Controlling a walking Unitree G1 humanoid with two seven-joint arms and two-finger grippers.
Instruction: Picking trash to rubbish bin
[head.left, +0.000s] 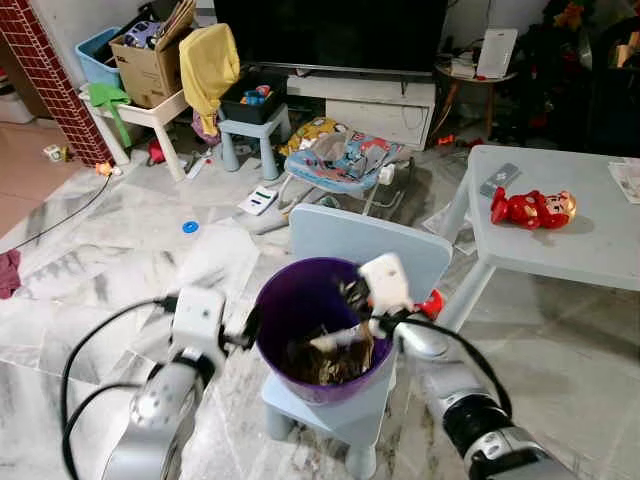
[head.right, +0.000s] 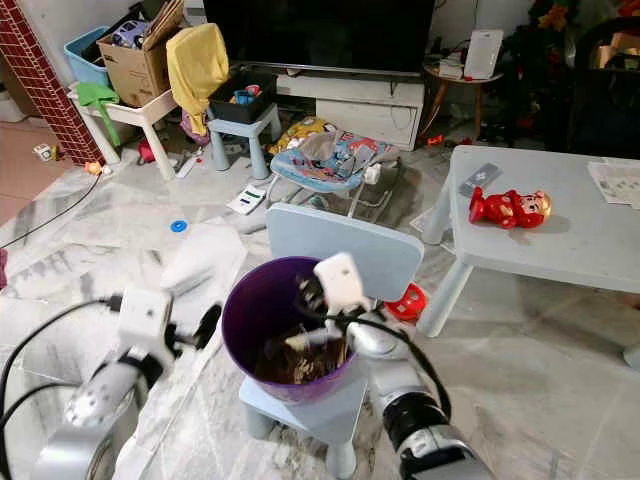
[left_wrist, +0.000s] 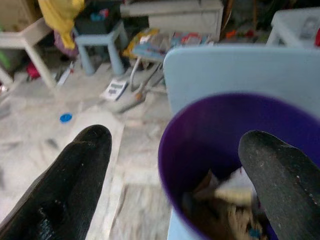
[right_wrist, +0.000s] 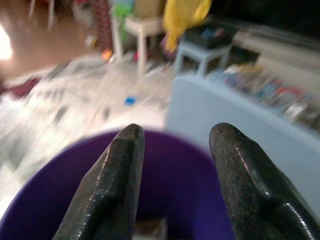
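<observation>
A round purple plastic rubbish bin (head.left: 325, 330) is seen at the lower centre of the left eye view, set on the seat of a small pale blue plastic child's chair (head.left: 368, 250) whose backrest rises just behind it. The bin is partly filled with crumpled brown and white paper scraps (head.left: 335, 360).

The right gripper (head.left: 345, 315) is held over the bin's mouth, towards its right rim; in the right wrist view its two black fingers (right_wrist: 117, 175) are spread apart with nothing between them, and the purple interior is seen below. The left gripper (left_wrist: 170, 165) is placed at the bin's left wall, its fingers parted; in the left wrist view the purple rim appears between them, though contact with the wall cannot be confirmed.

The bin is judged to be light, thin-walled and smooth, so it could slide or tip off the small seat if pushed from one side; a hold across the rim or a steadying touch on the wall would be suited to it. The paper inside is judged soft and very light, easily crushed and best pinched at a raised fold.

At the right of the frame a red plastic toy figure (head.left: 532, 208) lies on a pale blue low table (head.left: 560, 245).
</observation>
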